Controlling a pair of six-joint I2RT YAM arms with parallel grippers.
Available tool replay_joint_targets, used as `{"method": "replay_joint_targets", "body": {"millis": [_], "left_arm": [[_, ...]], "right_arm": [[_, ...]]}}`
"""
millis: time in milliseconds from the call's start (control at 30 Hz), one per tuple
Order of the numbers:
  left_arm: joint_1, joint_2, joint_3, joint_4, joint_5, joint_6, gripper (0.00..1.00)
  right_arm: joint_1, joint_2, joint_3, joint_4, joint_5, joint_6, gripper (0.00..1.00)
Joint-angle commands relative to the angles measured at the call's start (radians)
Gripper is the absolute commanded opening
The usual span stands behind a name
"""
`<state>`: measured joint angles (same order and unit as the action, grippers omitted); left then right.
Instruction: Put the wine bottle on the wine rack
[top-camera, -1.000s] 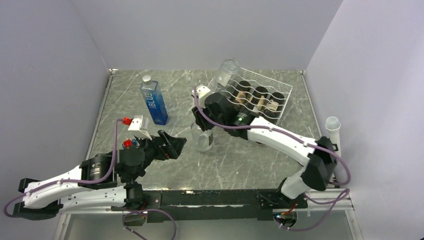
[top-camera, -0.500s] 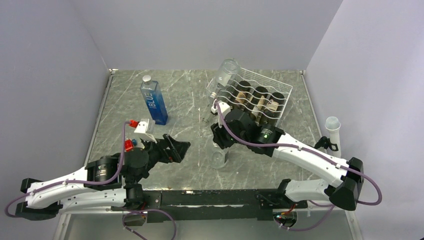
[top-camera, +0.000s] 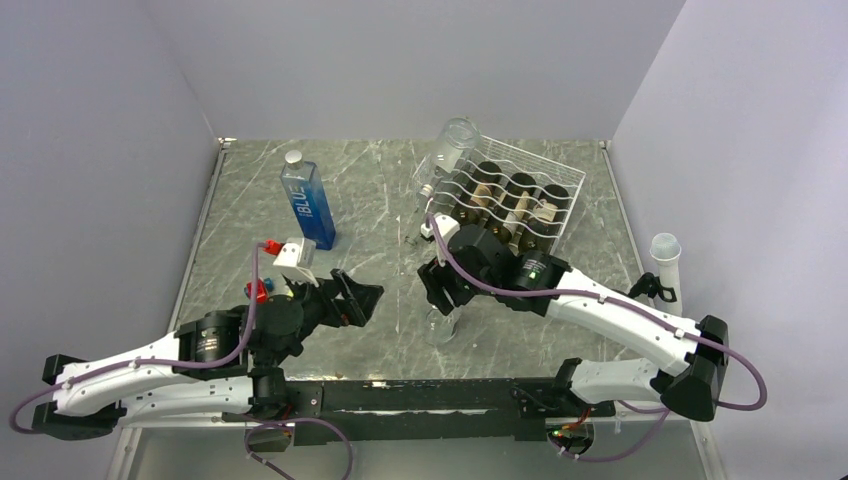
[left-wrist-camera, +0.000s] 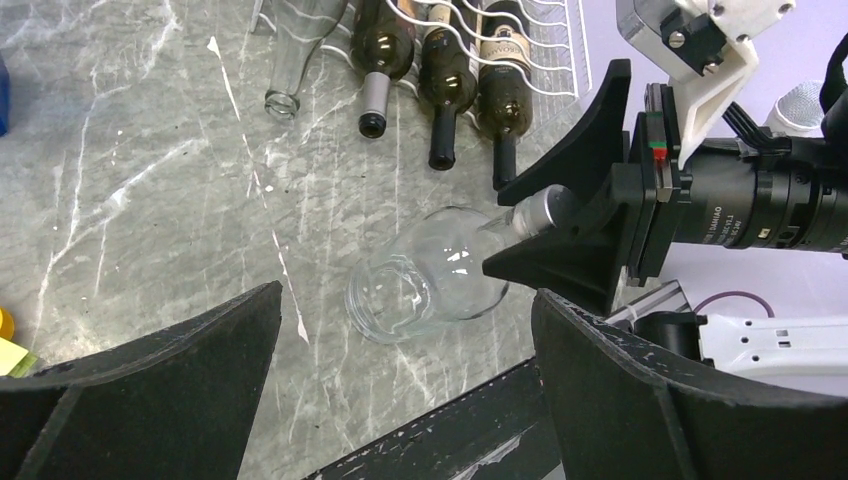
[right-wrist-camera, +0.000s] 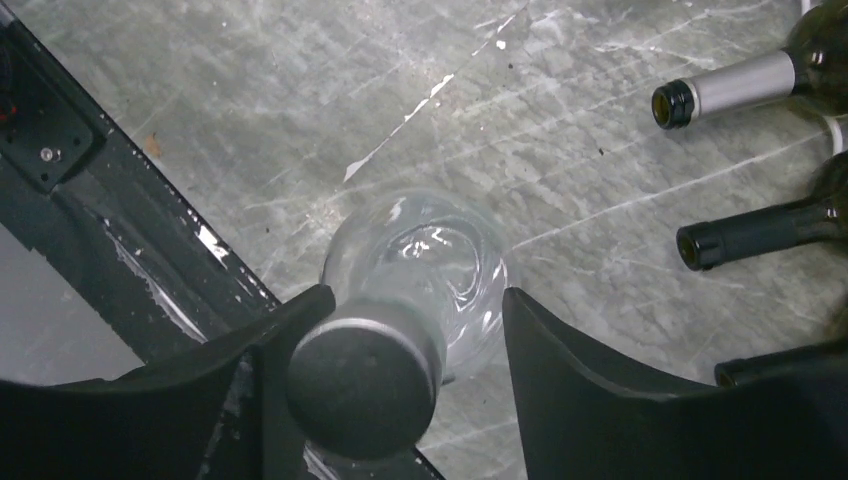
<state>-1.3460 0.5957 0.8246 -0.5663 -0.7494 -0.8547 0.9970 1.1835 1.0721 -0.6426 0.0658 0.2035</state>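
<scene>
- Top view: the right gripper (top-camera: 445, 290) points down near the front edge of the table (top-camera: 370, 200). It is open around the neck of the wine bottle (top-camera: 439, 325), a clear glass one. The bottle is below the claw, base downward and close to the marble; whether it touches cannot be told.
- The wine rack (top-camera: 572, 195) sits well behind the claw at the far right. It carries three dark bottles (top-camera: 505, 195), with another clear bottle (top-camera: 455, 140) at its left end.
- The left gripper (top-camera: 358, 290) is off to the left of the wine bottle at the right claw, spread wide and holding nothing. A blue water bottle (top-camera: 308, 205) stands upright further back on the left.
- Left wrist view: the left fingers (left-wrist-camera: 150, 390) frame the scene, far apart. Between them the wine bottle looks tilted. Its grey cap (left-wrist-camera: 538, 208) sits loosely between the right claw's two black fingers (left-wrist-camera: 575, 160).
- Right wrist view: the cap sits nearest the camera between the claw's fingers, and the clear body extends away toward the table. The necks of the dark bottles show at the right edge.
</scene>
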Motion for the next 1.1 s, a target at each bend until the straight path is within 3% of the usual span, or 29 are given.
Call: {"method": "replay_joint_targets", "body": {"millis": [0,233,900,967,1000,1067], "left_arm": [[-0.004,-0.023,0.004,0.026,-0.007,0.012,0.99],[-0.004,-0.026,0.005,0.025,-0.023,0.018,0.99],[-0.004,-0.071,-0.022,0.014,-0.041,0.008,0.99],[-0.003,-0.078,-0.026,0.018,-0.038,0.008,0.99],[-0.004,-0.080,-0.027,0.021,-0.035,0.010,0.99],[-0.004,-0.082,-0.026,0.017,-0.033,0.011,0.99]], "right_arm": [[0.005,0.021,0.097,-0.095,-0.014,-0.018,0.70],[0.005,0.124,0.198,-0.212,0.003,-0.051,0.71],[0.022,0.219,0.257,-0.290,0.005,-0.081,0.36],[0.022,0.228,0.260,-0.298,0.012,-0.084,0.22],[0.022,0.232,0.263,-0.302,0.020,-0.083,0.05],[0.024,0.233,0.268,-0.309,0.042,-0.083,0.00]]}}
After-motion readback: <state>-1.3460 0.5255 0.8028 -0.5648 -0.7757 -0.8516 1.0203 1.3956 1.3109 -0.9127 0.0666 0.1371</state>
